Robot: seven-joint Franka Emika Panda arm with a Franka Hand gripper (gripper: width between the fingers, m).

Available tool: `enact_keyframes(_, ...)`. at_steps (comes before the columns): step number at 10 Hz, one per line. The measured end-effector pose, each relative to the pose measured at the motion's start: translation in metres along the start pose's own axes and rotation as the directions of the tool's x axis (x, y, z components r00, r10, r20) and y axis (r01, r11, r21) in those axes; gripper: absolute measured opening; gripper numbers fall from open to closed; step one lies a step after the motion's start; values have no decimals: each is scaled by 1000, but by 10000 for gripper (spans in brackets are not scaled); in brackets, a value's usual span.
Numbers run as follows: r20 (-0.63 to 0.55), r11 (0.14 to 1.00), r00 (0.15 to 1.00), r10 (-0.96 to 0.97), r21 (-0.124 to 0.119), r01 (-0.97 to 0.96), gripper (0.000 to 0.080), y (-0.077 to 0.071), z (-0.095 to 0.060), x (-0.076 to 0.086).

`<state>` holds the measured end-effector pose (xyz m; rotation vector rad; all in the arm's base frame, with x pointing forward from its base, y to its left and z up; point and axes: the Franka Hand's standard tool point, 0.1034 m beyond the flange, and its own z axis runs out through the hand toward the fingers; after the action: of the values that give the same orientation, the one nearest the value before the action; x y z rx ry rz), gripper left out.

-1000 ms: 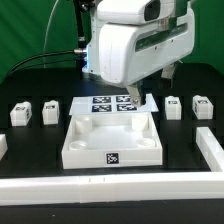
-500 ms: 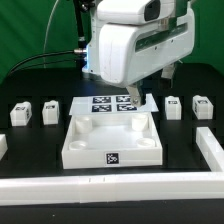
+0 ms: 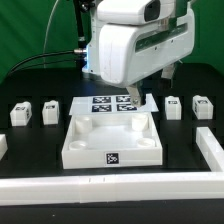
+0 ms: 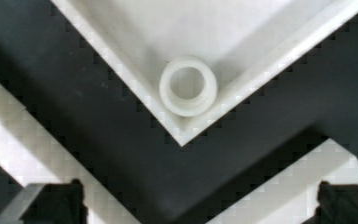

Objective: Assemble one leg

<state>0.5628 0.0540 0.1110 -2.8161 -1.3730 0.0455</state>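
Four small white legs with marker tags stand on the black table in the exterior view, two on its left [image 3: 20, 113] [image 3: 51, 110] and two on its right [image 3: 173, 106] [image 3: 200, 106]. The large white tray [image 3: 112, 148] lies in the middle. My gripper [image 3: 143, 97] hangs over the tray's near right corner, mostly hidden by the arm's white body. In the wrist view the gripper [image 4: 197, 203] is open and empty, with its dark fingers [image 4: 48, 205] wide apart. Below it is a corner of the tray [image 4: 247, 40] with a round socket [image 4: 188, 85].
The marker board [image 3: 100, 103] lies behind the tray, partly under the arm. A white rail [image 3: 211, 150] runs along the exterior view's right edge and a white block [image 3: 2, 146] sits at its left edge. Black cables hang behind the arm.
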Motion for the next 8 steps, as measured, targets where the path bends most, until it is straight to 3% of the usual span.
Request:
enact_keyframes(5, -5, 978, 978, -210, -5, 210, 650, -25, 30, -74)
enact_keyframes(6, -2, 972, 972, -236, 2, 236, 650, -27, 33, -82)
enact_keyframes(8, -2, 974, 974, -227, 2, 227, 650, -27, 33, -81)
